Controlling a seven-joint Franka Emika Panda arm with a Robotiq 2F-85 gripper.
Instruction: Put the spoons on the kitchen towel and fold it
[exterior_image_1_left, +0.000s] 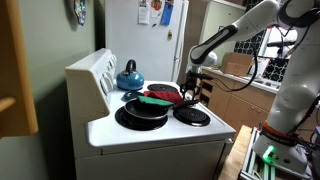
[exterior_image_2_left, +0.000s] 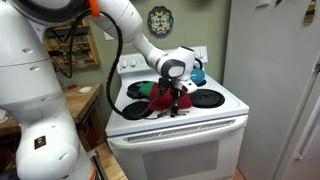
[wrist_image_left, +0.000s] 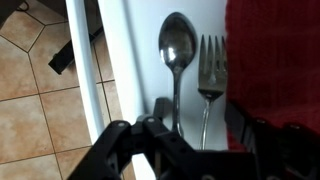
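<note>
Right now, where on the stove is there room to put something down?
The white strip between the spoon and the stove's front edge is bare; so is the corner beside the pan. Crowded around the fork, towel and gripper.

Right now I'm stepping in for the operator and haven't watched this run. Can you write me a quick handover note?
Gripper: looks open, low over the stove top, holding nothing; the handles run between its fingertips.
Things: a metal spoon and fork lie side by side on the stove top at the red towel edge, not on it. A green cloth lies across the front pan.
Done: nothing visible on the towel.
Left: move the utensils onto the towel, then fold it.
</note>
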